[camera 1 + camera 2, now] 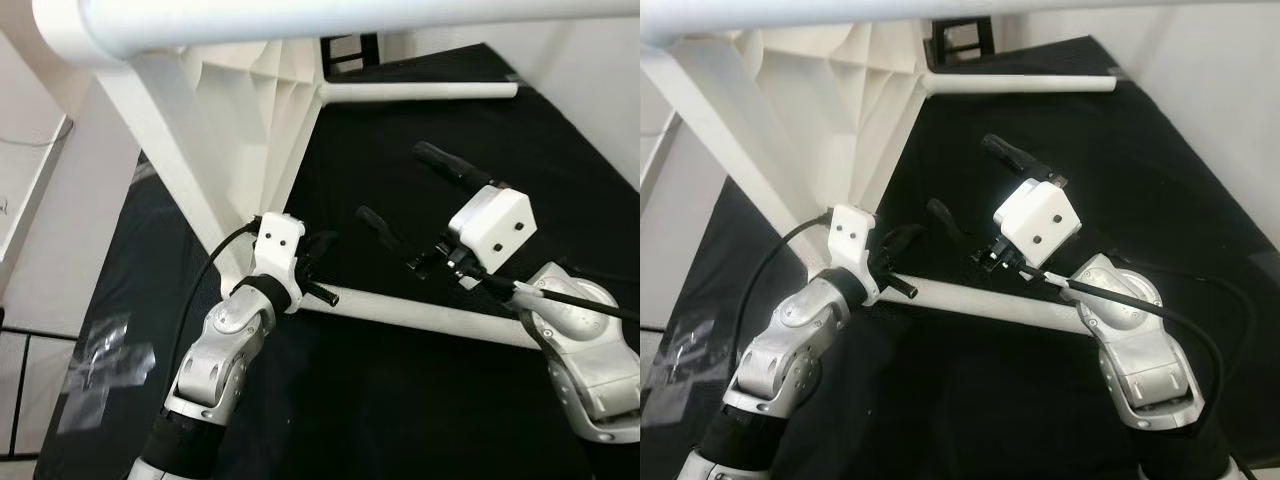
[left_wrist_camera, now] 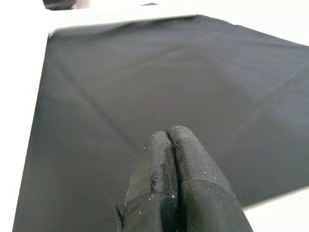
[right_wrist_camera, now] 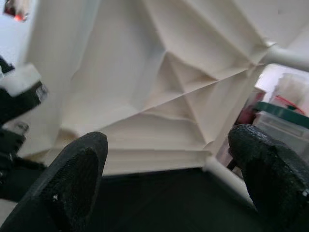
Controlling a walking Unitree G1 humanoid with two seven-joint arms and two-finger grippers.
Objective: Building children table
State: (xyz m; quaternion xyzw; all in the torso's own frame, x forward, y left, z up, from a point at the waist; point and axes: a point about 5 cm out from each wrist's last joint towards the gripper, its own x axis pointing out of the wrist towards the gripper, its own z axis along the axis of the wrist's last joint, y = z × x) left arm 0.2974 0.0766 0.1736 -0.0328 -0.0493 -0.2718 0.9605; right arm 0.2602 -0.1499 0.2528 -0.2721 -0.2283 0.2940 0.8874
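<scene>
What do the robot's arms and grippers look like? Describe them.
Both arms have silver jointed metal segments with black bands. The left gripper and right gripper each have two long black fingers on a white boxy mount with small dark holes. A black cable loops to the left wrist.

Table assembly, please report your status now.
Left gripper shut, beside lower table leg. Right gripper open, above it. Table lying tipped on black cloth.

I see the table (image 1: 240,110) lying on its side on the mat (image 1: 440,400). One leg (image 1: 420,312) lies across in front of me, another leg (image 1: 420,91) sticks out farther back. Clear tape (image 1: 100,365) lies left.
</scene>
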